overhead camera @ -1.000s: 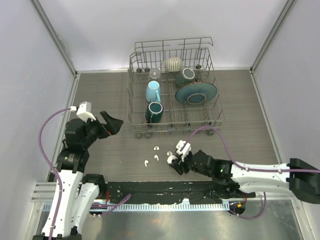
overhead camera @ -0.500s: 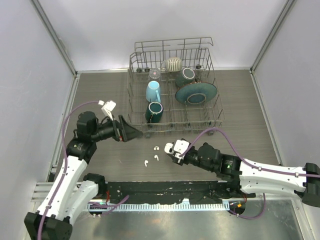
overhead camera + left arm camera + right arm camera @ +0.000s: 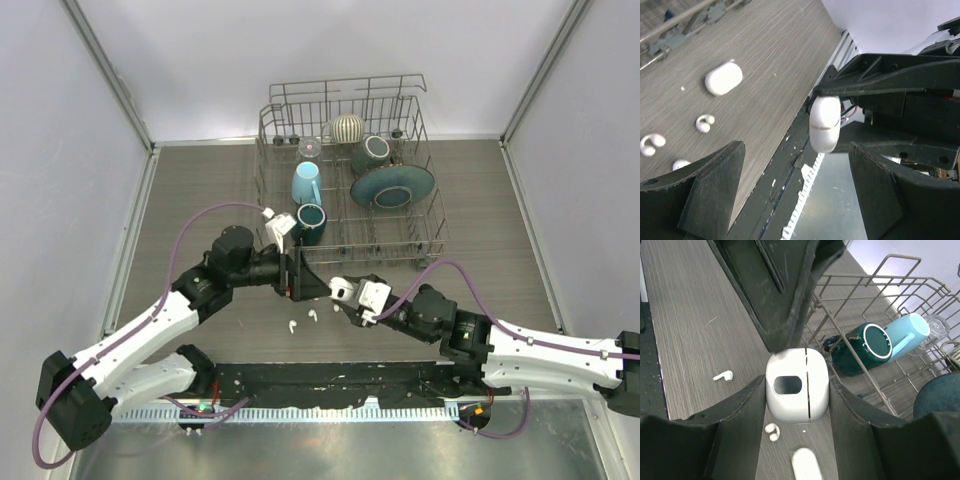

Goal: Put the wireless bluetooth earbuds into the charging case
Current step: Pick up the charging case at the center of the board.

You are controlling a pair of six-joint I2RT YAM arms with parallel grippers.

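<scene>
**Case aloft in right jaws, earbuds loose on table**

Left arm reaches out rightward across the table (image 3: 190, 190). Left gripper (image 3: 312, 284) has jaws spread wide, the case between them, tips pointing at the right gripper. Not touching the case as far as the left wrist view shows.

Earbuds (image 3: 704, 123): small, white, lying loose on the wood-grain surface below and just left of where the two grippers meet. None is in the case. Two are plain in the left wrist view; a third white bit (image 3: 680, 164) is half hidden at the finger's edge. A white oval piece (image 3: 723, 78) lies near them on the table; cannot tell what it is.

Case (image 3: 797, 391): white, rounded, with a dark oval recess on its face and a seam running across it. Lid looks closed. It is held off the table, pinched on both sides by the right gripper (image 3: 348, 295), whose jaws are closed on it.

Behind, a wire rack (image 3: 432, 238) holds a teal mug (image 3: 310, 222), a pale blue mug (image 3: 306, 183) and a dark plate (image 3: 392, 187).
</scene>
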